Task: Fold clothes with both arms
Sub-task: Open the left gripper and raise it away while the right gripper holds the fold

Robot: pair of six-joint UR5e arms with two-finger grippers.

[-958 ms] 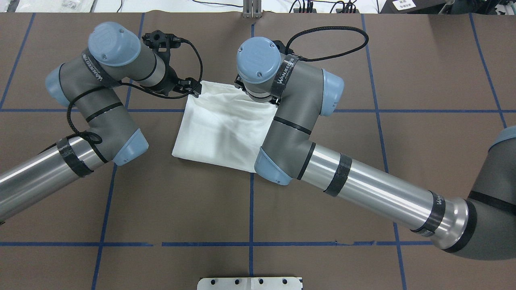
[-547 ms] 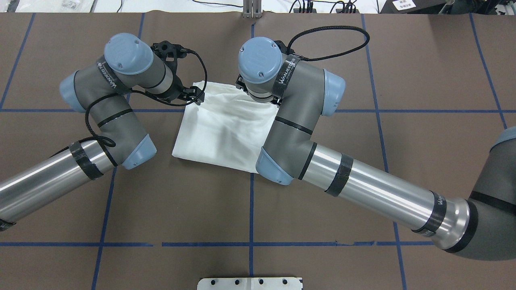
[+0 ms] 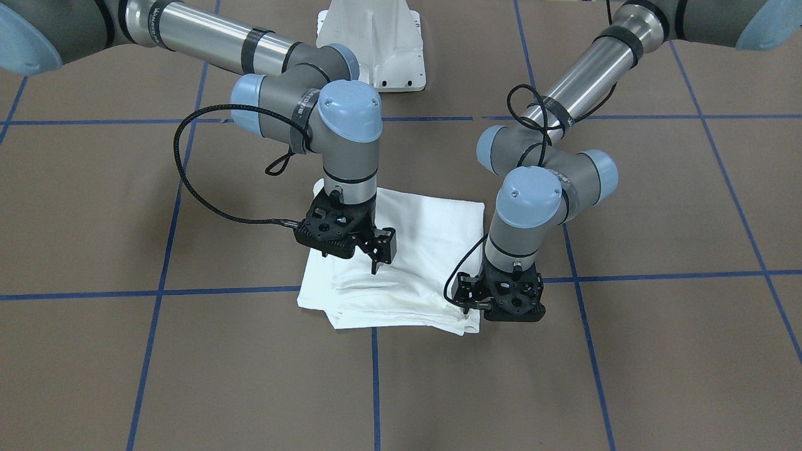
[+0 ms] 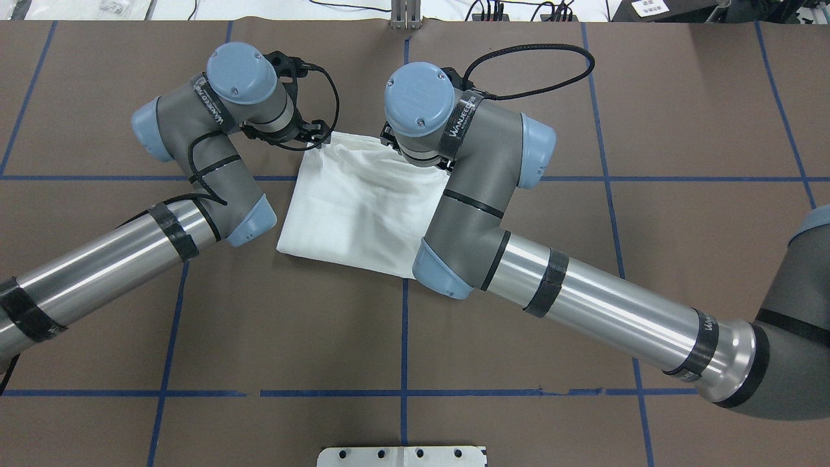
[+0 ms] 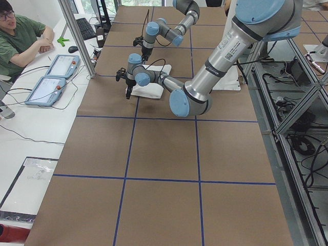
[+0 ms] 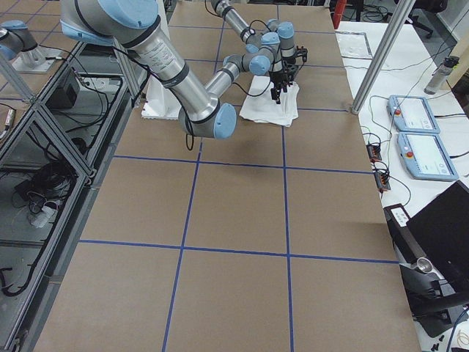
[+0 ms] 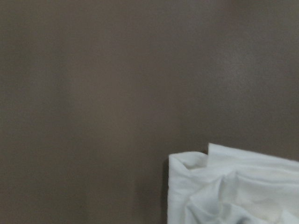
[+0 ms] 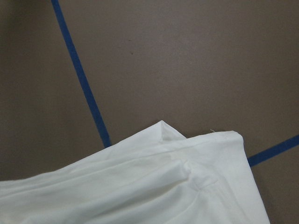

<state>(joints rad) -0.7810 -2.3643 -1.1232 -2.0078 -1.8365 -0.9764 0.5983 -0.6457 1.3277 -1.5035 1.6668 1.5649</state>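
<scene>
The white shirt [image 4: 363, 201] lies folded into a rough rectangle on the brown table [image 4: 648, 97], towards the middle and on the side away from the robot's base. Its far edge is bunched into soft ridges, and a blue tape line [image 4: 404, 337] on the table runs under it.

From where the front camera stands, the right gripper [image 3: 378, 254] hangs straight down over the shirt's far edge, with one thin black fingertip well above the cloth. Its jaws are wide open, but I can't make out whether any cloth is between them. Its wrist camera shows only a folded corner of the shirt on the table.

The left gripper [image 3: 471, 300] sits low at the shirt's far corner on the robot's left, with its black fingers right against the hem. The wrist housing hides them, so I can't tell whether it is pinching the corner or only touching it. Its own camera catches a crumpled corner low in the picture and no fingers.

The white pedestal base [image 3: 376, 50] stands at the robot's edge of the table. Off the table's far side, a person in a green top [image 5: 18, 38] sits beside two control tablets [image 5: 62, 65].
</scene>
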